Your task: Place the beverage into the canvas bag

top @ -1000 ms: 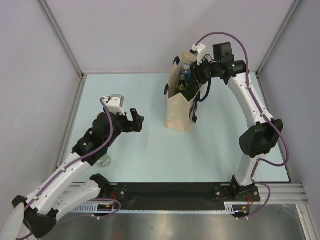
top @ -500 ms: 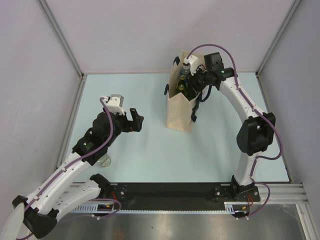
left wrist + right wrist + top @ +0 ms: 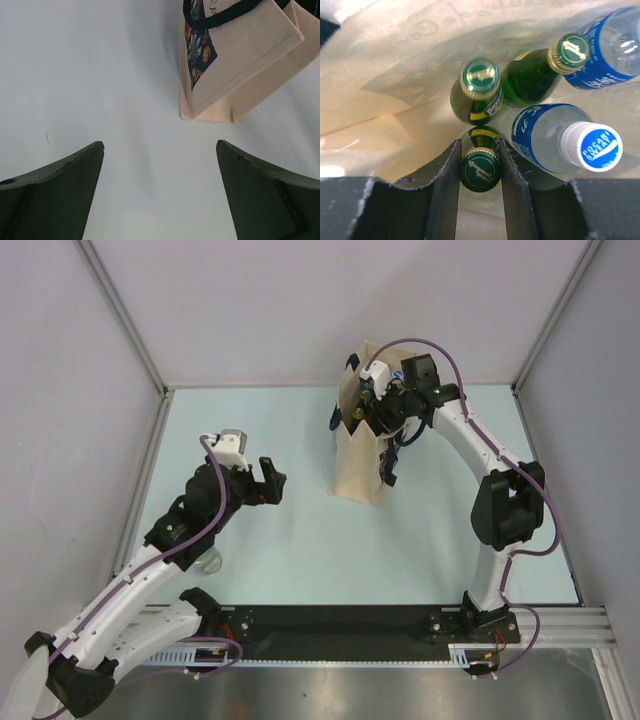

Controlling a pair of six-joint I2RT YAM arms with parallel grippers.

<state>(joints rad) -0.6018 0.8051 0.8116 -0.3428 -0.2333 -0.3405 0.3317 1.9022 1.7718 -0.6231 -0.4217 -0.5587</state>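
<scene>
The left fingers (image 3: 60,185) stand wide apart over the bench (image 3: 100,75). Beyond them, the canvas bag (image 3: 358,465) stands upright. Inside it, the right fingers (image 3: 447,185) pinch one green bottle (image 3: 480,172) at its cap, beside two more green bottles (image 3: 479,85) and two blue-labelled bottles (image 3: 555,137).

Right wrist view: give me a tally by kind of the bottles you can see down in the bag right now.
Green glass bottles: 3, one of them held at the cap between the right fingers
Blue-labelled clear plastic bottles: 2
Total: 5, all seen within the canvas bag
</scene>
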